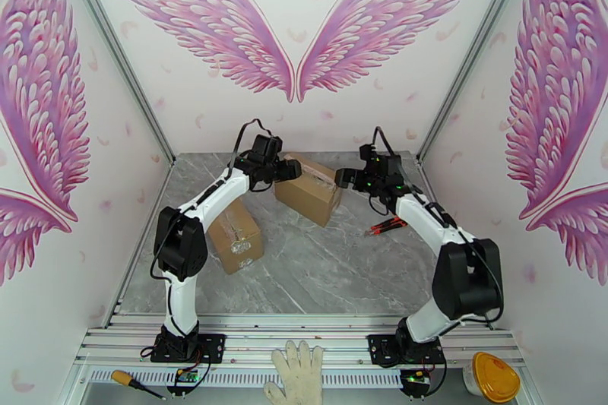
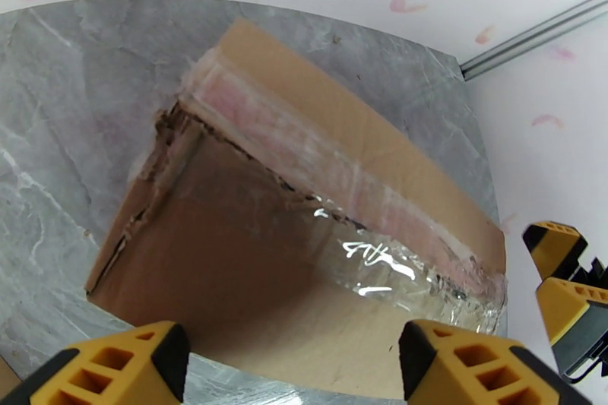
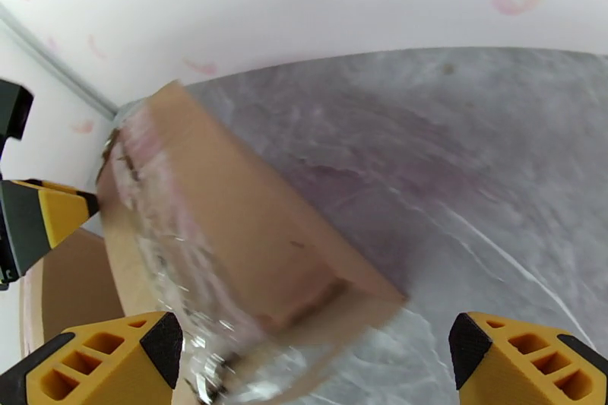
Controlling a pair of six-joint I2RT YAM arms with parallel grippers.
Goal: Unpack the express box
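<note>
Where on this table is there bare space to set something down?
Bare: the near centre of the table, between the second box by the left arm and the right arm. Crowded: far centre, where the left end effector and right end effector flank the taped box; a red tool lies right.
</note>
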